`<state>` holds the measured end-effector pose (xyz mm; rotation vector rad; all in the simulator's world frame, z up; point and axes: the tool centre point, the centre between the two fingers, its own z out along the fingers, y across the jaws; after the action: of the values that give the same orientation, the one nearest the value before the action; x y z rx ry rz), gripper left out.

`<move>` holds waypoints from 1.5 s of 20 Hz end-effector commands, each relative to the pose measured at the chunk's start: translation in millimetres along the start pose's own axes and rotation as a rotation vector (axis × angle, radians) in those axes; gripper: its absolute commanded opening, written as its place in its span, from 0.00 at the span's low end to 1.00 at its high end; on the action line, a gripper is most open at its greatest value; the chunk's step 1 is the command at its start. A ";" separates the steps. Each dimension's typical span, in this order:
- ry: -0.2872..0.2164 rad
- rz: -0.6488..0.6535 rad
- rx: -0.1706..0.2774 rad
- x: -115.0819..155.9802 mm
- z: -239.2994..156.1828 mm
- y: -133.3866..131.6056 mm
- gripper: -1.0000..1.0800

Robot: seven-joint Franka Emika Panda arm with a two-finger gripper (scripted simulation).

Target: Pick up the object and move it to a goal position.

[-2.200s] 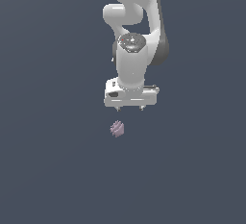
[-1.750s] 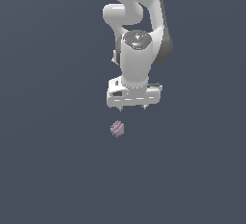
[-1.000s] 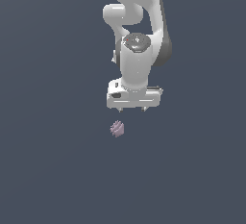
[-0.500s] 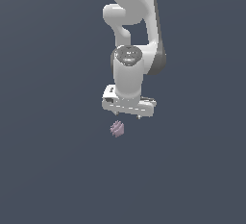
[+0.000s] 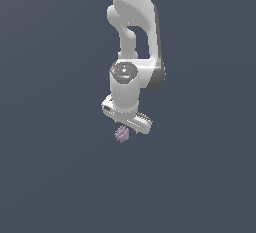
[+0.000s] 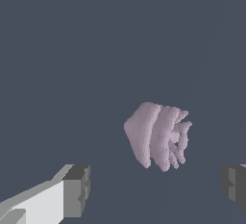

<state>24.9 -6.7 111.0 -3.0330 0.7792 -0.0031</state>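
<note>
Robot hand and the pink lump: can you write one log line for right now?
phase: approach | gripper: open, straddling object | object: not gripped, gaps both sides

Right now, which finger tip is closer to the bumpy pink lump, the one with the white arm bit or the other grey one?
In the wrist view, the other fingertip looks nearer the pink lump. The white-backed fingertip sits across a wider gap.

This is a bare simulated scene, not a real room: a flat, uniform slate-grey ground (image 5: pixel 50 177) fills both views without walls, furniture or texture, and the white arm (image 5: pixel 131 37) has the smooth, untextured look of rendered surfaces.
</note>
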 end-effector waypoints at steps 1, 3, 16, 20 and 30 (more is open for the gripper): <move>0.000 0.059 -0.003 4.0 6.6 3.8 0.96; 0.000 0.096 -0.005 6.4 10.8 6.4 0.96; 0.001 0.174 -0.010 11.3 21.6 12.1 0.96; 0.001 0.175 -0.010 11.1 34.3 12.5 0.96; 0.001 0.179 -0.010 11.5 70.5 12.9 0.96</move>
<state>28.0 -22.9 41.8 -2.9616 1.0503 0.0029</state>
